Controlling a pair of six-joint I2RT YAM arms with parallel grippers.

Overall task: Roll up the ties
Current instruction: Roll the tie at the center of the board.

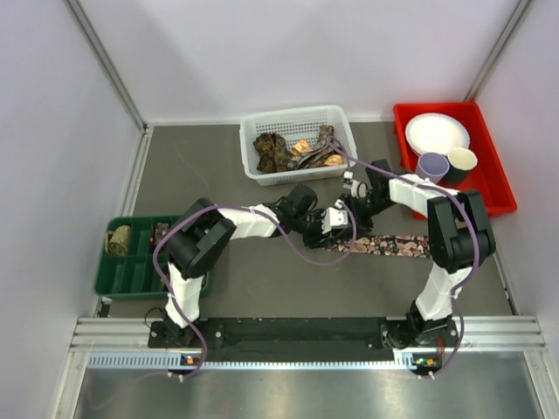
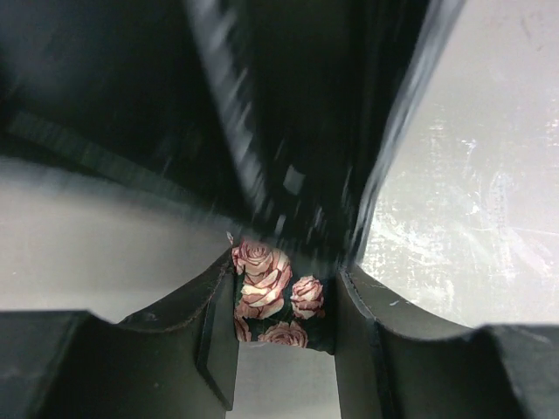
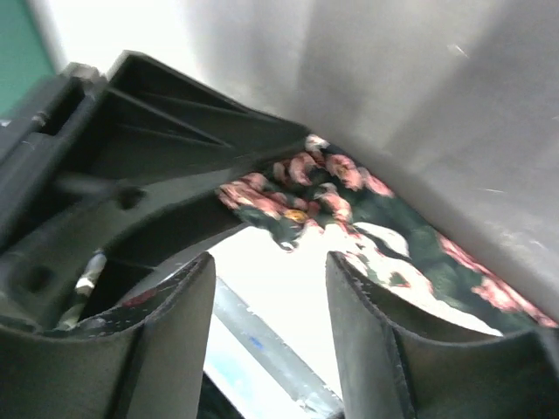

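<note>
Basket (image 1: 293, 114) far centre on table (image 1: 279, 288); tie heap (image 1: 293, 150) in it. Tray (image 1: 491, 188) far right, right of basket. Plate (image 1: 437, 133) in tray's far part; 2 cups (image 1: 431, 166) side by side on plate's near side. Bin (image 1: 131, 272) at left edge, nearer than basket; coil (image 1: 119, 240) in its far-left compartment. Tie (image 1: 389, 245) flat on table, centre-right, running left to right. Left gripper (image 1: 334, 225) at tie's left end; right gripper (image 1: 354, 205) just behind it.

Soft printed cloth tie (image 2: 266, 292) on a matt grey table (image 1: 262, 284); the basket (image 1: 293, 113) is white plastic mesh.
</note>
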